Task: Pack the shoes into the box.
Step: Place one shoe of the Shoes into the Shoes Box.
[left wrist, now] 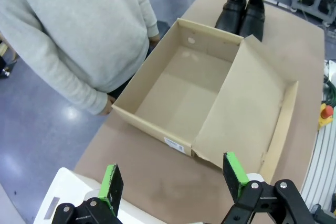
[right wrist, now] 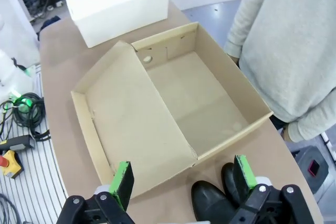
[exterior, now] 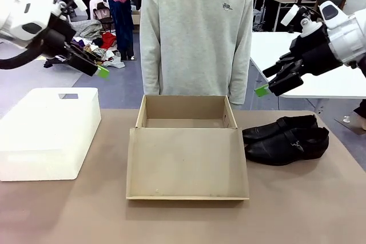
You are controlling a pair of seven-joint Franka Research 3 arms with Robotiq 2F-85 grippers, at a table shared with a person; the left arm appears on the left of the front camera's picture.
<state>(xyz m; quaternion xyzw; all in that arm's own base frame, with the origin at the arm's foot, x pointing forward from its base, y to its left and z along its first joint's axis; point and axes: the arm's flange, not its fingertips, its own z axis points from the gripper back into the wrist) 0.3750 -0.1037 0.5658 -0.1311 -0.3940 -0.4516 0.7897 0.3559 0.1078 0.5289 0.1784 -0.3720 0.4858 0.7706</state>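
Observation:
Two black glossy shoes (exterior: 286, 138) lie side by side on the table, just right of the box; they also show as shoes (left wrist: 242, 13) and shoes (right wrist: 215, 203). The brown cardboard box (exterior: 186, 119) stands open at the table's middle with nothing inside, its flap lid (exterior: 187, 164) folded flat toward me. The box (left wrist: 178, 90) and box (right wrist: 202, 90) show bare cardboard floors. My left gripper (exterior: 102, 71) hangs open high at the left, over the white container. My right gripper (exterior: 263, 88) hangs open high above the shoes. Each holds nothing.
A bulky white plastic container (exterior: 48, 132) stands at the table's left. A person in a grey sweatshirt (exterior: 197, 32) stands at the far edge behind the box, arms down. Bare brown tabletop (exterior: 183, 221) runs along the near edge.

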